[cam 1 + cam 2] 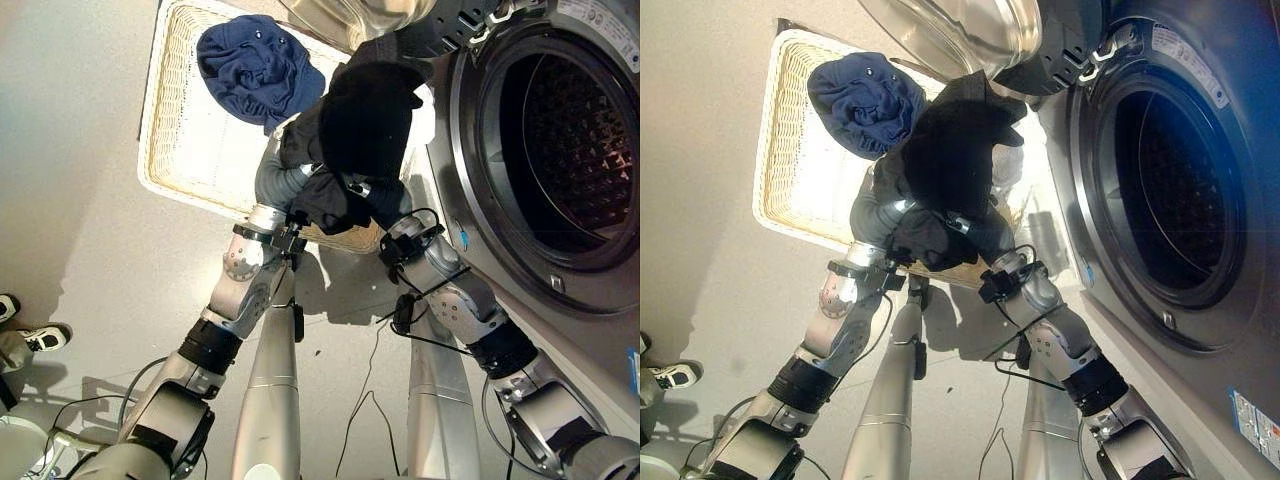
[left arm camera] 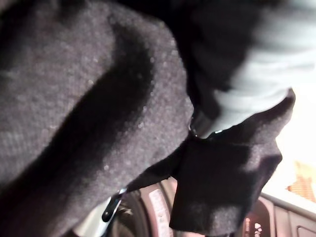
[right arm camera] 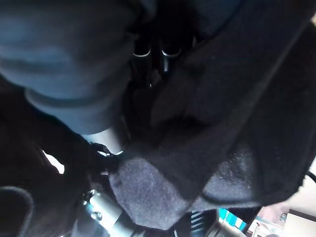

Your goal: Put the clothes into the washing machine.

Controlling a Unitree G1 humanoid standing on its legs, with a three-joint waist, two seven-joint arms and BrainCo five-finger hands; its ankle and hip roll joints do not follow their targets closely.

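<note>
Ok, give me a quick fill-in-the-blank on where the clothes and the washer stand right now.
1. The black garment is held up above the ____ basket.
2. The garment left lying in the basket is ____.
3. The washing machine door is ____.
4. The drum sits on the robot's ____ side.

Missing words: wicker; blue; open; right

black garment (image 1: 365, 125) hides both hands' fingers | washing machine (image 1: 560, 150) cut off at edge

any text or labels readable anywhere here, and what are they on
No text can be read.
White label at the top of the washing machine front: print too small to read.
Sticker low on the machine front: too small.
Blue sticker beside the door opening: a mark only, no readable words.
Lit panel in the left wrist view: blurred.
</note>
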